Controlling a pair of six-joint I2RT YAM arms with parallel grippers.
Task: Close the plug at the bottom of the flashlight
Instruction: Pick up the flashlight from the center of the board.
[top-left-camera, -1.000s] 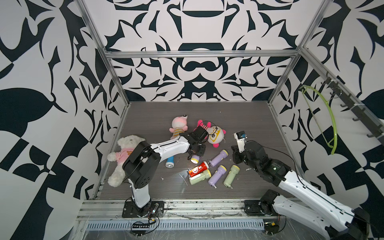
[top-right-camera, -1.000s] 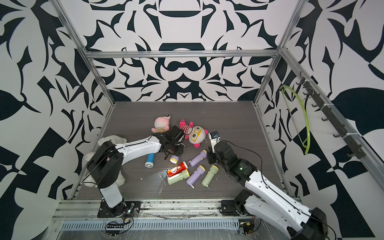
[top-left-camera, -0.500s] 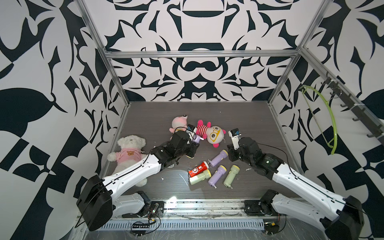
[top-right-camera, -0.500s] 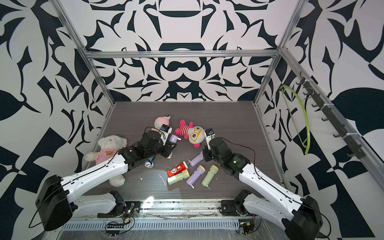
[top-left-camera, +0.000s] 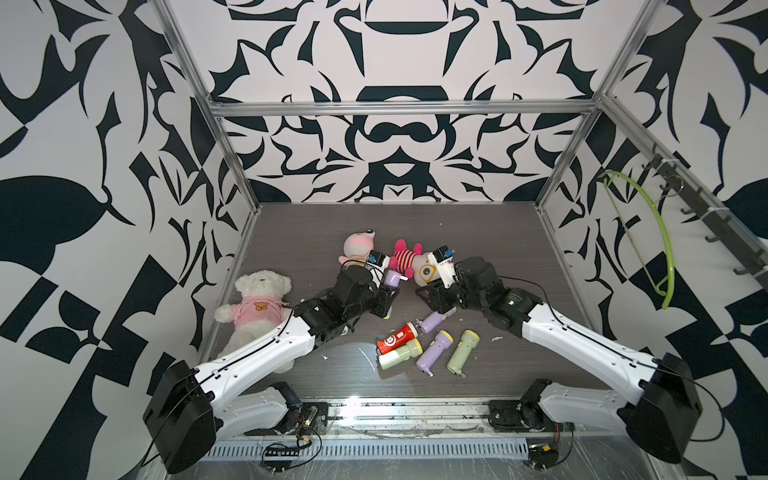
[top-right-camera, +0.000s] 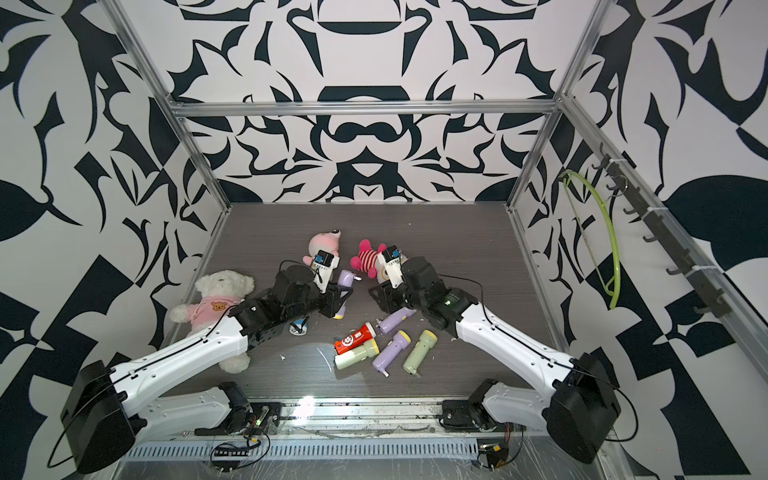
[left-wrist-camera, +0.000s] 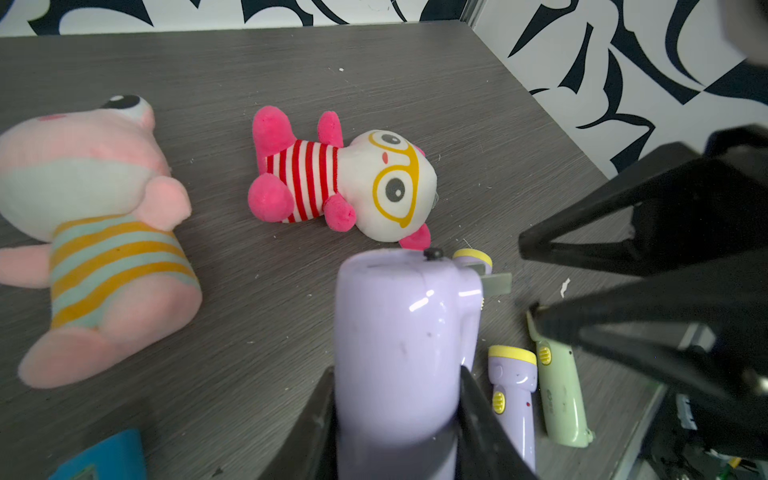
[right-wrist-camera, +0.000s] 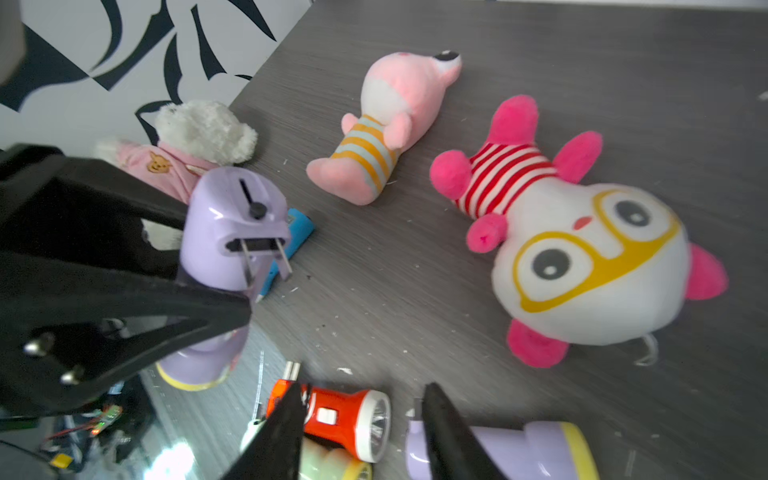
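Gripping flashlight (left-wrist-camera: 399, 345), plug (left-wrist-camera: 496, 284) out (green flashlight (left-wrist-camera: 561, 395) lettering illegible)

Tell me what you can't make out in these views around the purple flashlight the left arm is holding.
- Held purple flashlight: lens end cut off by the bottom edge in the left wrist view.
- Plug prongs: too small in both top views to judge their fold angle.
- Blue flashlight: mostly hidden under the left arm in a top view.
- Right gripper: finger gap lost against its own dark body in both top views.
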